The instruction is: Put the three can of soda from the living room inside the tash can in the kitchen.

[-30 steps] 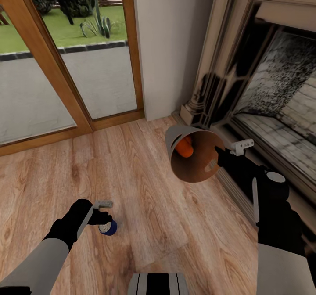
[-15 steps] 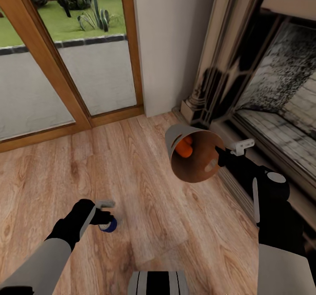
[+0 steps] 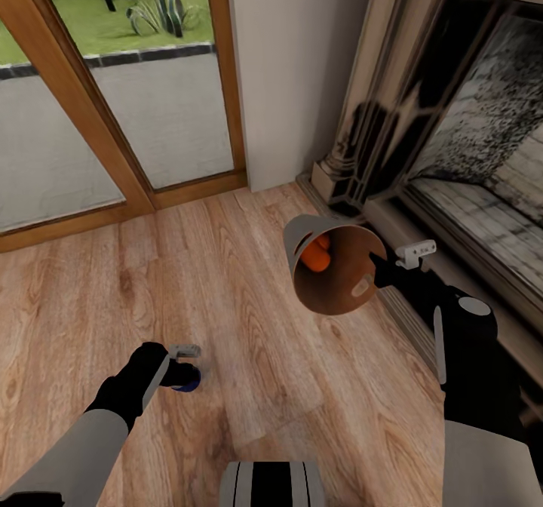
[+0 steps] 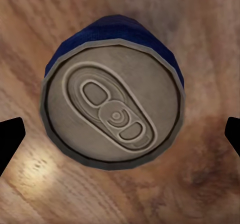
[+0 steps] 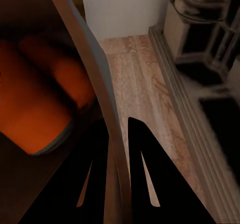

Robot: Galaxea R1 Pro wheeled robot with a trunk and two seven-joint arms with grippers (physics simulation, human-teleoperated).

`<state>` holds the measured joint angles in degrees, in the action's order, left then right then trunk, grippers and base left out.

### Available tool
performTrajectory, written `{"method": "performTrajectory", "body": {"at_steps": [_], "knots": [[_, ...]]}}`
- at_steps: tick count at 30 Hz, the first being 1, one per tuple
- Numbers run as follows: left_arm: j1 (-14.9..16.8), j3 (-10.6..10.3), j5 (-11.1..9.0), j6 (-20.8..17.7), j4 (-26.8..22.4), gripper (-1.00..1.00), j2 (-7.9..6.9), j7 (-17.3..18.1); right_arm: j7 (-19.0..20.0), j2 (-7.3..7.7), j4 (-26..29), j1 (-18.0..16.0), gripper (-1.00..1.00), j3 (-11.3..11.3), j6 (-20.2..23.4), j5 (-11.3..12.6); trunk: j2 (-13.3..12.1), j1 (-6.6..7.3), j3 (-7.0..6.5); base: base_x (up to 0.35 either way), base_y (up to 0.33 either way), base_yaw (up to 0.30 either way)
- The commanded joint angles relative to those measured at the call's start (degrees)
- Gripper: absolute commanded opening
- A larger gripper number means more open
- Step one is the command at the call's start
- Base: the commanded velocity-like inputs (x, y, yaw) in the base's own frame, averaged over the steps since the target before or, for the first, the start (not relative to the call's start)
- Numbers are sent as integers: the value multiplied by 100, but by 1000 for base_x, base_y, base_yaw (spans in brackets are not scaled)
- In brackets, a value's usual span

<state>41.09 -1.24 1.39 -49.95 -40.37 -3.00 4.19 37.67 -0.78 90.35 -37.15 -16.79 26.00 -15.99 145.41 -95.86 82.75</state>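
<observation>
the glass doors (image 3: 113,115) are filling the upper left, the fireplace (image 3: 467,130) the upper right, above the plank floor (image 3: 256,386). right of centre, the right gripper (image 5: 118,134) is pinching the bin (image 3: 332,265) by its rim, tilted, two orange cans (image 3: 315,254) lying inside. at lower left the left gripper (image 3: 181,364) is hanging wide open over the upright blue can (image 4: 112,101), fingertips clear of it.

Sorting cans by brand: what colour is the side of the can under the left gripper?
Dark blue, with a dull grey metal top; the small cylindrical drink can shows best in the left wrist view.
</observation>
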Motion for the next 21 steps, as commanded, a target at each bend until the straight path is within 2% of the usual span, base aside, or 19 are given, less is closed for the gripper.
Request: {"method": "performTrajectory", "body": {"at_steps": [1, 21], "knots": [[-1, 0, -1, 1, -5, 100, -1, 1, 39, -1, -3, -2, -100, 1, 19, 84, 0, 1, -1, 0, 0, 0], [-4, 1, -26, 3, -54, 100, -5, 22, 30, 5, -61, 41, -100, 1, 19, 37, 0, 1, -1, 29, 0, 0]]}}
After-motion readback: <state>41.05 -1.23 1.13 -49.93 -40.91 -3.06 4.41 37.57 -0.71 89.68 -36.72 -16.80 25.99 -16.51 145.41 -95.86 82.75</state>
